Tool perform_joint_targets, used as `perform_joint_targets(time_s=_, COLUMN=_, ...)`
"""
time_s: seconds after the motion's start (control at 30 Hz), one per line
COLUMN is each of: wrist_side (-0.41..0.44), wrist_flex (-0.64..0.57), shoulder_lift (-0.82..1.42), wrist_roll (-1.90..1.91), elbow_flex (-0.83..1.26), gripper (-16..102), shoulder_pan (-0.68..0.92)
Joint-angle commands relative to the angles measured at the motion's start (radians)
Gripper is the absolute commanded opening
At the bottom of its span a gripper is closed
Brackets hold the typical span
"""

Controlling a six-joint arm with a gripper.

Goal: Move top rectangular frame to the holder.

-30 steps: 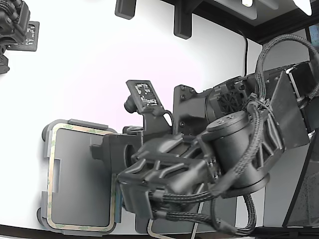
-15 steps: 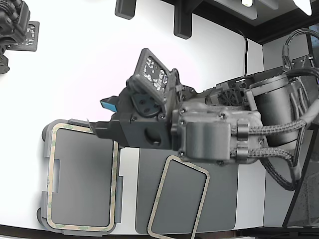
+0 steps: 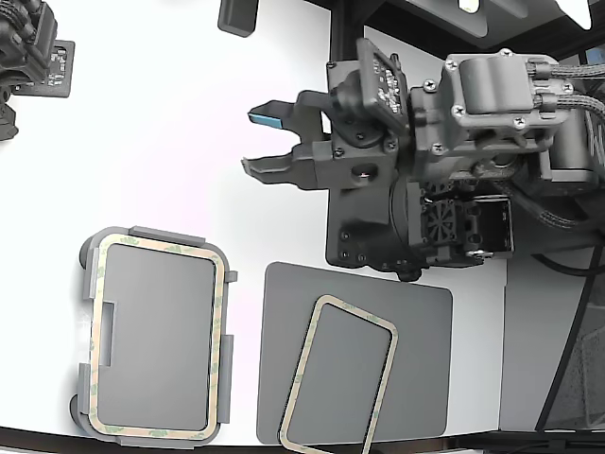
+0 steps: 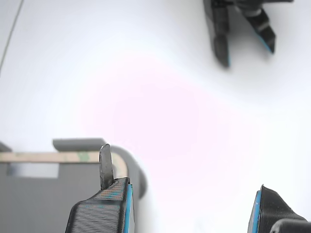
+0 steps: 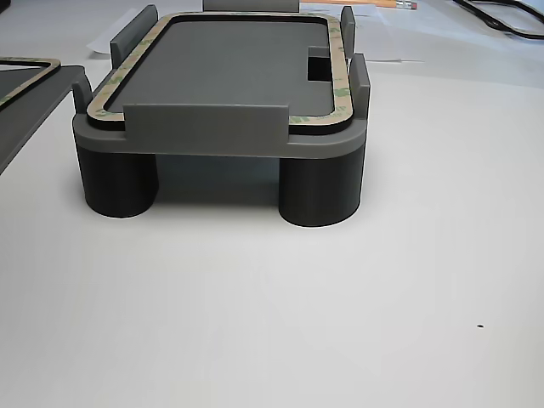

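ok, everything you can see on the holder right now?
The holder is a grey plastic-looking plate with rounded corners, raised edge tabs and a side notch. In the other view it stands level on short round legs on the white table. A thin tan frame with green blotches lies flat inside its tabs. The pincer is open, clear of it.

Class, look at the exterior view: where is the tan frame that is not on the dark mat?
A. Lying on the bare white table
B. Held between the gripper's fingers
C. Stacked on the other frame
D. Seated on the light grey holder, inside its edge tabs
D: the frame lies flat along the rim of the holder, while the gripper is open and empty above the table and the other frame lies on the mat.
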Motion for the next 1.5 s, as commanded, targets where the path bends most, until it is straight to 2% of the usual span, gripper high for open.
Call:
perform_joint_targets(time_s=0.0, wrist_side=-0.025, wrist_flex=-0.048, shoulder_lift=0.215, wrist_roll=-0.060, elbow_flex=0.212, gripper=100, shoulder_pan=-0.041)
perform_joint_targets(time_s=0.33, wrist_side=0.008, wrist_flex=0.005, shoulder_lift=0.445, wrist_roll=-0.101, elbow_flex=0.425, gripper=100, shoulder_pan=-0.046)
perform_joint_targets(time_s=0.57, wrist_side=0.077, wrist_flex=0.017, shoulder_lift=0.583, wrist_roll=-0.051, elbow_flex=0.506, gripper=100, shoulder_pan=-0.054)
perform_joint_targets(time_s=0.83, wrist_side=0.117, wrist_flex=0.020, shoulder_lift=0.592, wrist_roll=-0.031, elbow_flex=0.509, gripper=100, shoulder_pan=-0.054)
perform_joint_targets(time_s=1.47, wrist_side=0.117, wrist_flex=0.020, shoulder_lift=0.592, wrist_roll=-0.031, elbow_flex=0.509, gripper=100, shoulder_pan=-0.054)
